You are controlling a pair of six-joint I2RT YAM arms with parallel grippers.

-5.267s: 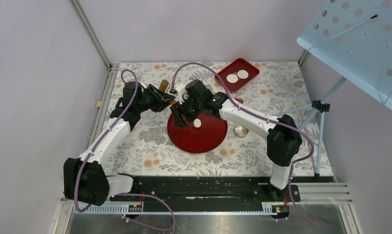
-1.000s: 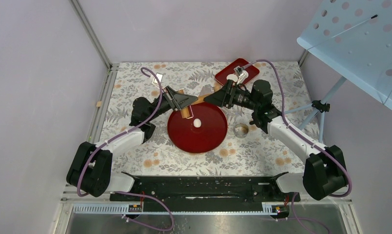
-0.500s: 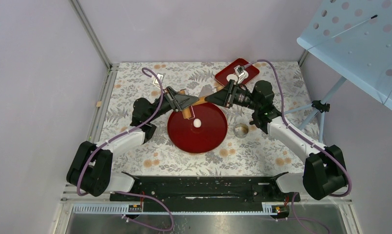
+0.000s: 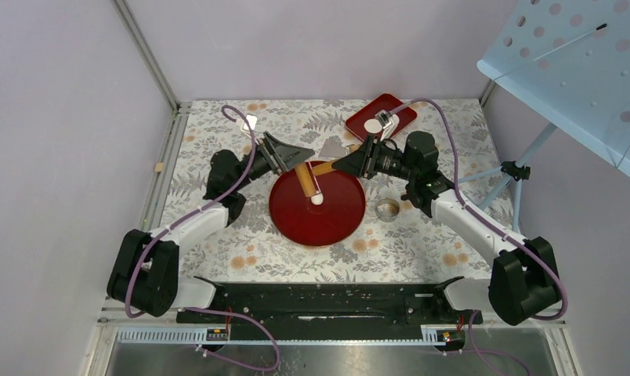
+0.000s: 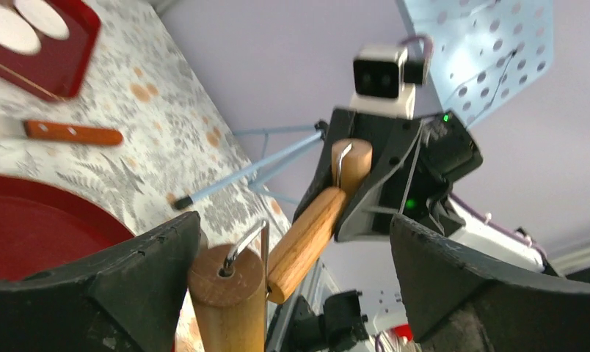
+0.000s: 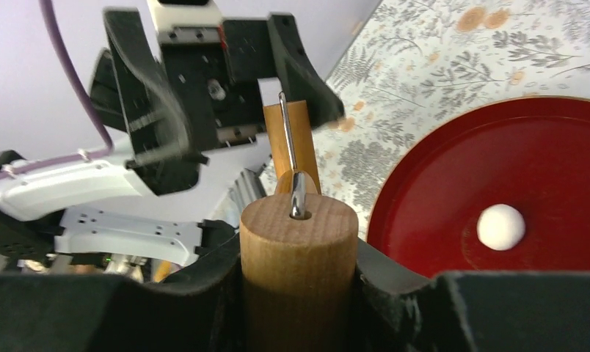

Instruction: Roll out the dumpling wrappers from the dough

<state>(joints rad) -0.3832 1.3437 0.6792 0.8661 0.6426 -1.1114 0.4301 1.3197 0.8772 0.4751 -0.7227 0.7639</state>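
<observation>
Left end effector (image 4: 298, 155) — jaws wide — at the far-left rim of the round red plate (image 4: 335, 227). Dough ball (image 4: 317, 199) near plate centre, with the wooden roller (image 4: 307, 181) held well above it. Right end effector (image 4: 349, 164) grips the tool's other roller at the far rim; dumpling wrappers (image 4: 372, 125) lie beyond the plate's far-right rim.

The right gripper (image 4: 346, 164) now clamps the rolling pin (image 4: 307, 180), the left gripper (image 4: 295, 154) lets go, and the pin's roller is still up above the dough (image 4: 317, 198).

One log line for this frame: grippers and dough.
left gripper: open, jaws astride rolling pin end | right gripper: shut on rolling pin | dough: ball on red plate, unrolled
</observation>
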